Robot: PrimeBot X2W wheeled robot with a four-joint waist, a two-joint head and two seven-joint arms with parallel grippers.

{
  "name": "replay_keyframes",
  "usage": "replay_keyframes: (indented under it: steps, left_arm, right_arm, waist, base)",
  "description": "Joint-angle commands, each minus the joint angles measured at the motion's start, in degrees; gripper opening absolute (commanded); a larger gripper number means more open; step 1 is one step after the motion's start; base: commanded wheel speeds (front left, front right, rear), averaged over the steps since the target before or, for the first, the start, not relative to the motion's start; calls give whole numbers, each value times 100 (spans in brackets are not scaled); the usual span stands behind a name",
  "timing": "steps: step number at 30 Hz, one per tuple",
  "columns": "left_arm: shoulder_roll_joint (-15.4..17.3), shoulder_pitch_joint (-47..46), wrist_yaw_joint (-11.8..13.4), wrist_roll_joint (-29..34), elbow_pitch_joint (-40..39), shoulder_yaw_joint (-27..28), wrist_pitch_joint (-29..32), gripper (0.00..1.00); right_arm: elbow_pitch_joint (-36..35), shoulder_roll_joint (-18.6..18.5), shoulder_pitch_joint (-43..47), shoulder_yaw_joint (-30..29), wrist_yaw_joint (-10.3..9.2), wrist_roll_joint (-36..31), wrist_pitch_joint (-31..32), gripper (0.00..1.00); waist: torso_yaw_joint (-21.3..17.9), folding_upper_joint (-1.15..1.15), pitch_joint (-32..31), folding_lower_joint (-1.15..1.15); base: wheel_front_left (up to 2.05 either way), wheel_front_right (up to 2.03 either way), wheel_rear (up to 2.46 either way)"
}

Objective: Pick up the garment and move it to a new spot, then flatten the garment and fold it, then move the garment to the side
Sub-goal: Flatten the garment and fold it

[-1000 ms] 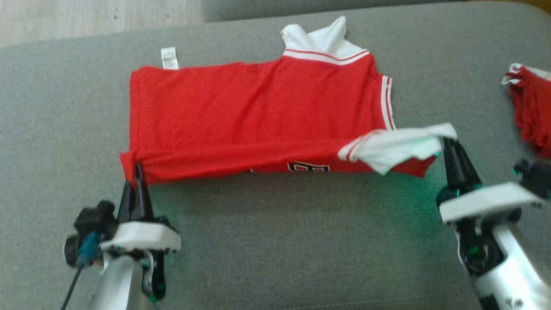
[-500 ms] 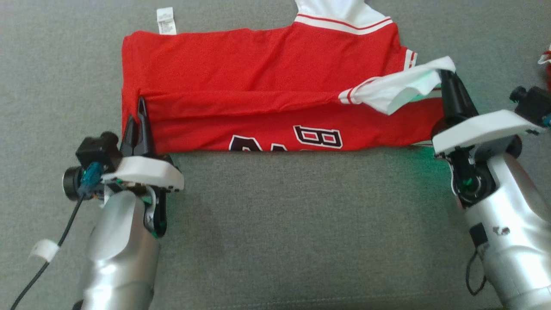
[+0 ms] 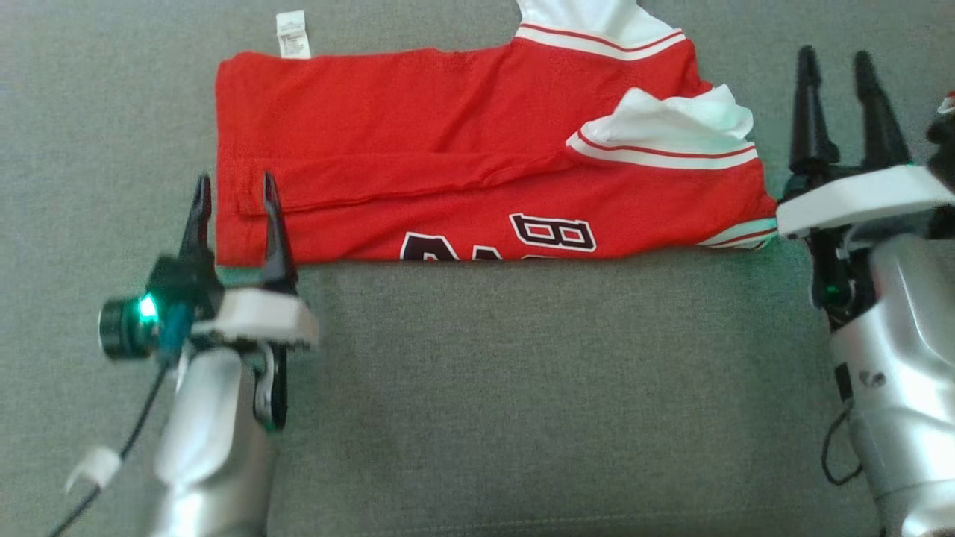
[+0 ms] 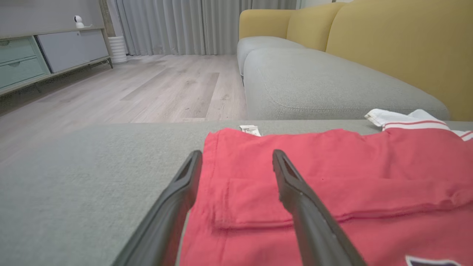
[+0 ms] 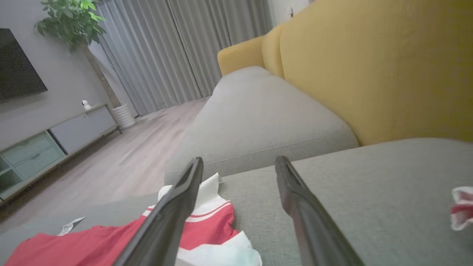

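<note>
Now the left gripper (image 3: 234,179) and right gripper (image 3: 833,54) spread their fingers wide and empty, having released the garment (image 3: 448,149): one lengthwise fold looks done.

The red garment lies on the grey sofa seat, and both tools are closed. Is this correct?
Not quite. In the head view the left tool and the right tool are both open, holding nothing. The red garment does lie on the grey sofa seat.
</note>
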Motion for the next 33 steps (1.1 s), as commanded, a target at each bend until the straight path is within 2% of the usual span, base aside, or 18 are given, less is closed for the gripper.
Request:
replay_keyframes:
  steps: [1,9,14,19,24,33]
  left_arm:
    - [118,404,23,91,-406,237,-30,100]
    - [115,1489,128,-79,-892,178,-30,100]
    - [115,2090,200,-231,-1048,81,-30,100]
    - [114,2485,228,-458,-1046,-54,-30,100]
    - [114,2371,266,-579,-1034,-166,-30,100]
    - [114,1403,29,-777,-657,-160,-30,100]
  right_arm:
    - [-398,223,475,-268,19,-557,-60,100]
    - [-762,669,1490,-733,19,-1666,-61,100]
    - [-859,796,2100,-810,19,-1862,-62,100]
    - [-807,832,2496,-798,19,-1778,-62,100]
    - [-826,836,2537,-716,19,-1761,-62,100]
    - [-539,837,1991,-856,19,-1896,-62,100]
  waist:
    - [17,0,-166,0]
    - [23,0,-644,0]
    - [46,0,-992,0]
    - [46,0,-1179,0]
    - [77,0,-1127,0]
    - [83,0,-537,0]
  base:
    - [0,0,0]
    - [0,0,0]
    - [0,0,0]
    - [0,0,0]
    - [0,0,0]
    - [0,0,0]
